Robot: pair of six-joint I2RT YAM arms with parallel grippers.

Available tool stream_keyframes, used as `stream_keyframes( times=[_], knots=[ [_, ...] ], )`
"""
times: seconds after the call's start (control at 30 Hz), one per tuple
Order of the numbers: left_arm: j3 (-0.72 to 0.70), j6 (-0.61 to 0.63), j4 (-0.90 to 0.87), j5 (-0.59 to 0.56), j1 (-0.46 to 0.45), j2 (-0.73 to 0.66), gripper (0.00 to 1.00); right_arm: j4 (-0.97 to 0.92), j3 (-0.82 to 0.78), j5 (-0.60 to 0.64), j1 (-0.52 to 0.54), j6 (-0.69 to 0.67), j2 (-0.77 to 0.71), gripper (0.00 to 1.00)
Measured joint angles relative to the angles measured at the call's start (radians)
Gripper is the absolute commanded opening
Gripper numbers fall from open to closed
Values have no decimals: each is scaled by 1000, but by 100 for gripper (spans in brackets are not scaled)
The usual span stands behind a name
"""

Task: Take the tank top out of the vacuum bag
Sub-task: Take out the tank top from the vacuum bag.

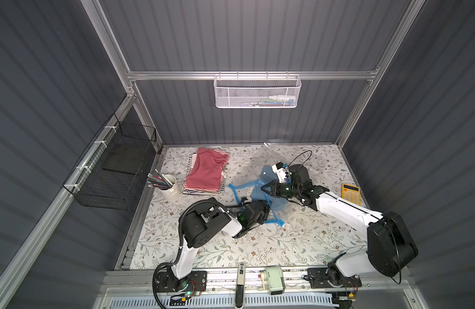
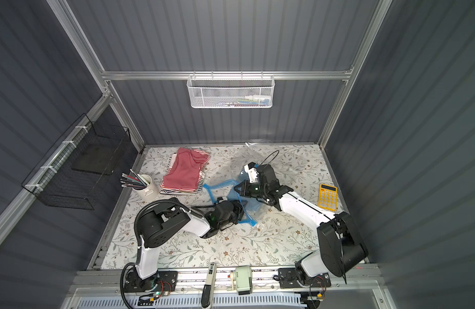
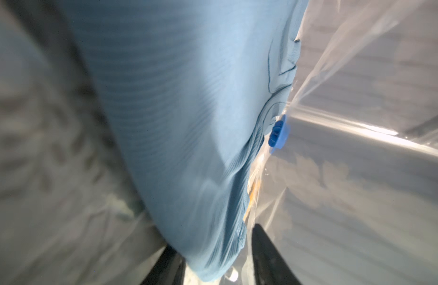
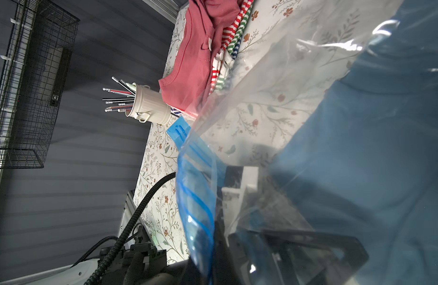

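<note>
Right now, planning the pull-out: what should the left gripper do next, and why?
Probably close the left gripper: its fingers straddle the tank top inside the vacuum bag without pinching it, while the right gripper seems to hold the bag.

Tips of left end effector (image 1: pixel 266 212) lost among vacuum bag (image 1: pixel 245 184) folds

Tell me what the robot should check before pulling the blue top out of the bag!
1. The zip strip of the vacuum bag is parted: ok.
2. The right gripper is shut on the vacuum bag: ok.
3. The tank top lies between the fingers of the left gripper: ok.
4. The left gripper squeezes it firmly: not yet.
5. The tank top is out: not ok, it is inside.
</note>
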Motion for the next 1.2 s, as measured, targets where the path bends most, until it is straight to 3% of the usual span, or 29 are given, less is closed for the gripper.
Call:
stream_keyframes(
  times=[0.03,0.1,0.4,0.73,0.97,1.2],
  knots=[
    [8,8,-6,2,5,5,9,0,0,1,0,3,-2,0],
    [19,23,-19,3,11,8,0,0,0,7,0,5,-8,0],
    [23,82,-17,22,17,0,0,-8,0,24,-19,8,-23,0],
    [-2,120,-54,43,18,-137,0,-12,0,41,-43,6,-24,0],
    [-28,121,-85,47,23,-153,0,-24,-2,48,-48,-2,-46,0],
    [-100,120,-163,56,23,-318,0,-40,-18,64,-71,-13,-71,0]
  ],
)
